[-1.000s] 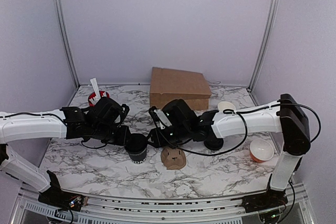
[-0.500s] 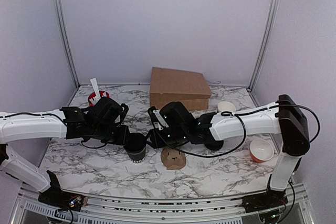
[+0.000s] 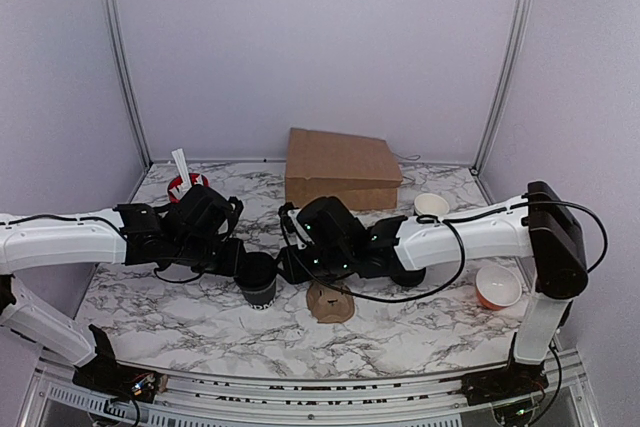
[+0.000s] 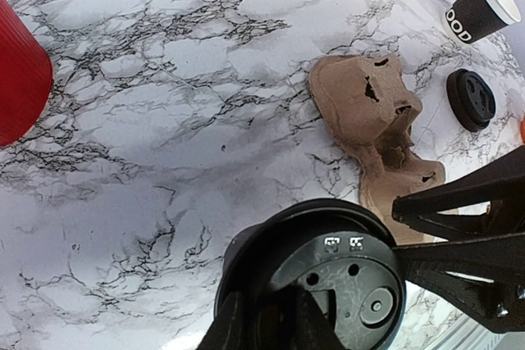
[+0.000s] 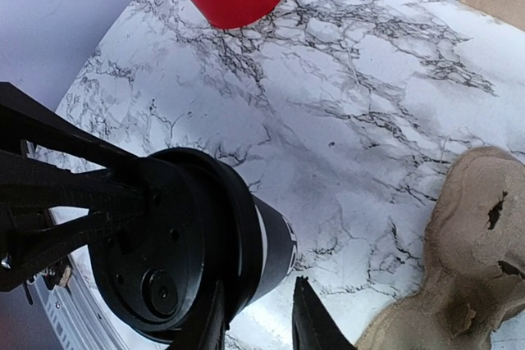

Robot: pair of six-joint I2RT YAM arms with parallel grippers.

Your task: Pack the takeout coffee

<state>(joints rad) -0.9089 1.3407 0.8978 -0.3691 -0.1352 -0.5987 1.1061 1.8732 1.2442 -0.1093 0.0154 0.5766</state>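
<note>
The takeout coffee, a black paper cup with a black lid, stands on the marble table between both grippers. My left gripper reaches it from the left. In the left wrist view its fingers pinch the near rim of the lid. My right gripper is open at the cup's right side. In the right wrist view the cup sits just left of its fingers, one finger over the lid's edge, one beside the cup wall.
A brown pulp cup carrier lies right of the cup. A cardboard box stands at the back, a red cup at the back left. An open white-rimmed black cup, a loose black lid and an orange bowl are at the right.
My right arm has kept its open gripper beside the cup. The cup and my left arm have stayed in place.
</note>
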